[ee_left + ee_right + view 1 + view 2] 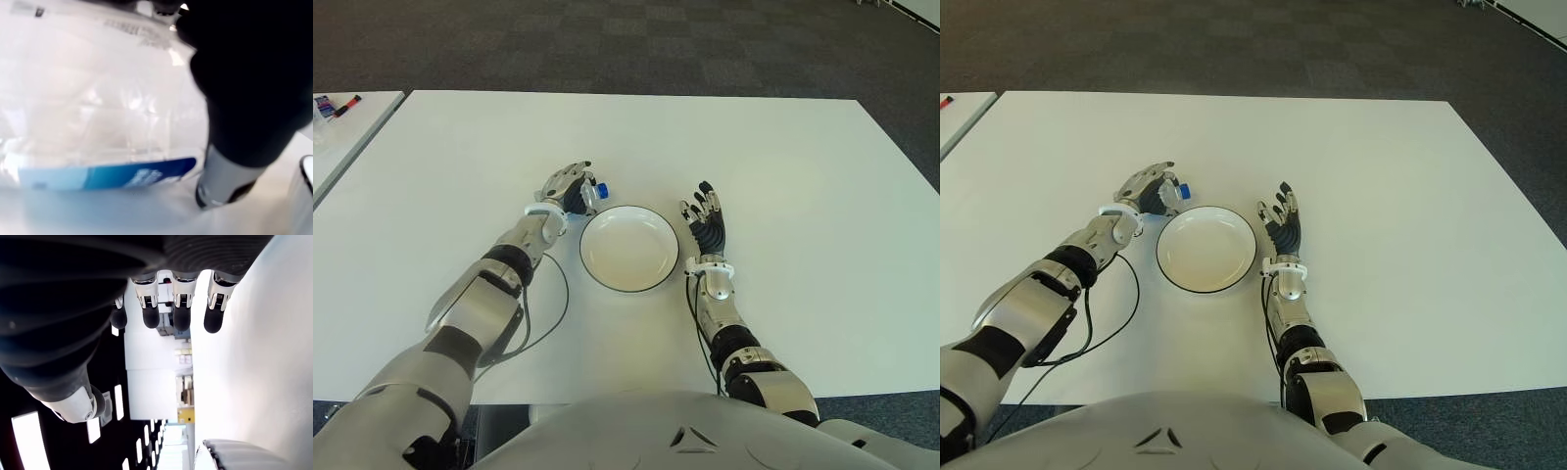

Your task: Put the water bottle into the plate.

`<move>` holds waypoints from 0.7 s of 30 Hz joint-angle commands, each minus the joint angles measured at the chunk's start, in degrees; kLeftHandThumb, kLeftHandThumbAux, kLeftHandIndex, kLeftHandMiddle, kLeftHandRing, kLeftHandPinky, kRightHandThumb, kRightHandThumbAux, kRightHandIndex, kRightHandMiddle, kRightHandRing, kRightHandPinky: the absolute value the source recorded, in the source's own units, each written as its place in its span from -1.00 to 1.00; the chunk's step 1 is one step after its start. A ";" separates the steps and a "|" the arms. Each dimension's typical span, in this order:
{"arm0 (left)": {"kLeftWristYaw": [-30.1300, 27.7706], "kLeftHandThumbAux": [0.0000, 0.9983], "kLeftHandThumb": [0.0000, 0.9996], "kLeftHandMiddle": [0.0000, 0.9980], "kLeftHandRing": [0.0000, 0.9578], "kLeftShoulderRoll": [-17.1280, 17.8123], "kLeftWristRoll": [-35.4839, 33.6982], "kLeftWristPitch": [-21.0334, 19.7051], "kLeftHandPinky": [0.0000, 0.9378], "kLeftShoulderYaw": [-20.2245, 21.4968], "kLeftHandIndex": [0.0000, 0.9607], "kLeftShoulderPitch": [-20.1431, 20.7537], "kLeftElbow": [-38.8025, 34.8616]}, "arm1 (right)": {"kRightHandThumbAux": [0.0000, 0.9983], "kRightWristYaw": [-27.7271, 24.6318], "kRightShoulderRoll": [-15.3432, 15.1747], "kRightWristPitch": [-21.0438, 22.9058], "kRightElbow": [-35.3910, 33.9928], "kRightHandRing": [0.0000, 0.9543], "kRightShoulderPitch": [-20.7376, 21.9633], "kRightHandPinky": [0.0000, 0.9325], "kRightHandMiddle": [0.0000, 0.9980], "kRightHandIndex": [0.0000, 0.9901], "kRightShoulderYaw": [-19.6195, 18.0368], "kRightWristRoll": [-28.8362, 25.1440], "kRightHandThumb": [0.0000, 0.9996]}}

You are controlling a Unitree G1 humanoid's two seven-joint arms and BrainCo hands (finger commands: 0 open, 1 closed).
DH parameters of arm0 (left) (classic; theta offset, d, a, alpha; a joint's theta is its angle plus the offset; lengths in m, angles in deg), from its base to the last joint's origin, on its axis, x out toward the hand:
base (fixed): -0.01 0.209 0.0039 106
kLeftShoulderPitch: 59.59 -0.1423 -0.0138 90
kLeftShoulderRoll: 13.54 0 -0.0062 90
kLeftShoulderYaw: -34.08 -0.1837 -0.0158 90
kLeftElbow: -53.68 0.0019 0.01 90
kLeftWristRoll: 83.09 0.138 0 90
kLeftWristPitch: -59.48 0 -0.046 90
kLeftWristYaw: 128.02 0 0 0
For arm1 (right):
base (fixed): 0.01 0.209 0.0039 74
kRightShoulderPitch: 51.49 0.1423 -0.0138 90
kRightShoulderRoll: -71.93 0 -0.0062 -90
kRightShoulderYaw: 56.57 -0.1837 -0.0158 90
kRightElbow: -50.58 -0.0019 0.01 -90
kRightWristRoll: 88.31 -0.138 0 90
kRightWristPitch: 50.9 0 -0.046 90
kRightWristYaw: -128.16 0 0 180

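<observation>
A clear water bottle (pixel 591 194) with a blue cap lies on the white table (pixel 803 166), just off the far-left rim of the plate. My left hand (pixel 567 188) is open beside it; its wrist view shows the clear body and blue label (pixel 112 176) pressed close against the palm. The white plate (pixel 628 284) with a dark rim sits in the middle, with nothing in it. My right hand (pixel 707 223) shows just to the right of the plate, fingers straight and spread, holding nothing.
A black cable (pixel 558 304) loops on the table beside my left forearm. A second white table (pixel 352 127) with small items stands at the far left. Dark carpet (pixel 705 49) lies beyond the far edge.
</observation>
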 commanded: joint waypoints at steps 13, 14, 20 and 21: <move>1.44 0.77 -1.00 -1.00 -1.00 0.03 0.04 1.00 -0.97 0.19 -1.00 -2.11 -2.29 | 0.31 -0.47 1.89 3.11 3.46 -0.83 -2.81 -0.73 -0.86 -0.89 -0.91 -0.61 -0.93; 1.45 0.77 -1.00 -1.00 -1.00 0.03 0.05 0.97 -0.97 0.20 -1.00 -2.13 -2.33 | 0.31 -0.49 1.89 3.12 3.46 -0.83 -2.81 -0.73 -0.86 -0.89 -0.93 -0.60 -0.93; 1.79 0.76 -1.00 -1.00 -1.00 -0.02 -0.01 0.78 -1.00 0.34 -1.00 -2.12 -2.35 | 0.31 -0.71 1.91 3.26 3.36 -0.83 -2.87 -0.73 -0.86 -0.89 -1.04 -0.65 -0.94; 1.88 0.76 -1.00 -1.00 -1.00 -0.01 -0.02 0.78 -1.00 0.37 -1.00 -2.13 -2.37 | 0.31 -0.73 1.91 3.30 3.35 -0.83 -2.87 -0.73 -0.86 -0.89 -1.05 -0.64 -0.94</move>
